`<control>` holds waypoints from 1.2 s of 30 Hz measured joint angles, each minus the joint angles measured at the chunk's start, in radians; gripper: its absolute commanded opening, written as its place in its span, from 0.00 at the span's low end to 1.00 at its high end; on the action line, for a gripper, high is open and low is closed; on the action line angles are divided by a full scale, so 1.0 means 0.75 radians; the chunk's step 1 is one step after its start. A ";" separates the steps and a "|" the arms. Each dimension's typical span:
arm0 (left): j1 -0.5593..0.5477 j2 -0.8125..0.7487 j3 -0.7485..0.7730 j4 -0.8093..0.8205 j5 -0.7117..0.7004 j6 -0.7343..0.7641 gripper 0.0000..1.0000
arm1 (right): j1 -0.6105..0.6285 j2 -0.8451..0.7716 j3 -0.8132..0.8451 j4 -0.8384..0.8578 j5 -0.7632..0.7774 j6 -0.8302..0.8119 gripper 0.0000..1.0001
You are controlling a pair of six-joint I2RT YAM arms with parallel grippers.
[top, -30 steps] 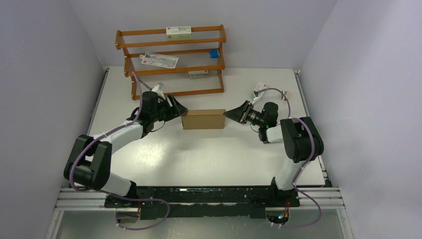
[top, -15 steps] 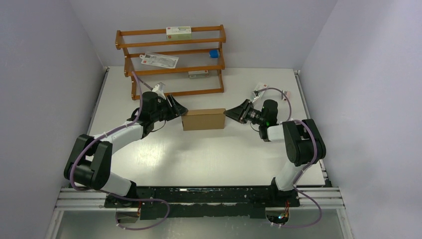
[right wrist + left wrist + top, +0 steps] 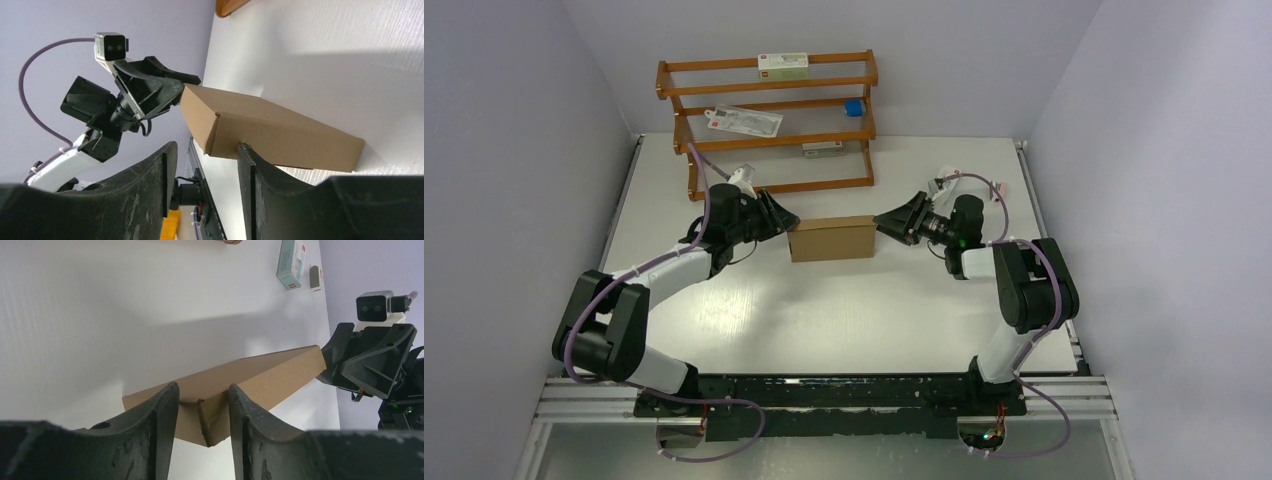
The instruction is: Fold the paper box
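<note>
The paper box [image 3: 831,239] is a plain brown cardboard box, folded shut, lying in the middle of the table. It also shows in the left wrist view [image 3: 260,375] and the right wrist view [image 3: 280,132]. My left gripper [image 3: 786,221] is at the box's left end. It is open, and the box's end corner shows in the gap of the left gripper [image 3: 202,397]. My right gripper [image 3: 884,221] is at the box's right end. It is open, with one fingertip [image 3: 245,150] against the box's near face and the other clear of it.
A wooden rack [image 3: 769,125] stands at the back left and holds small white cartons and a blue item. Small printed cartons [image 3: 946,178] lie at the back right of the table, and one also shows in the left wrist view [image 3: 291,263]. Walls close in both sides.
My right gripper has shifted slightly toward the back along the box's right end. The left gripper and the box have barely moved.
</note>
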 measured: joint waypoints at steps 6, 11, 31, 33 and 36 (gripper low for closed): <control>0.000 0.000 0.000 0.004 -0.003 0.005 0.43 | -0.001 0.025 0.020 -0.007 0.011 0.003 0.44; 0.000 0.000 -0.001 0.007 -0.003 0.007 0.43 | 0.000 0.083 0.038 -0.027 0.023 -0.024 0.30; 0.001 -0.023 -0.025 0.025 -0.018 0.013 0.47 | 0.022 -0.047 0.060 -0.241 0.101 -0.286 0.30; 0.001 -0.034 -0.025 0.000 -0.021 0.014 0.52 | 0.026 -0.076 0.085 -0.343 0.115 -0.337 0.38; 0.001 -0.061 -0.018 -0.070 -0.044 0.026 0.59 | 0.025 -0.108 0.117 -0.487 0.154 -0.401 0.51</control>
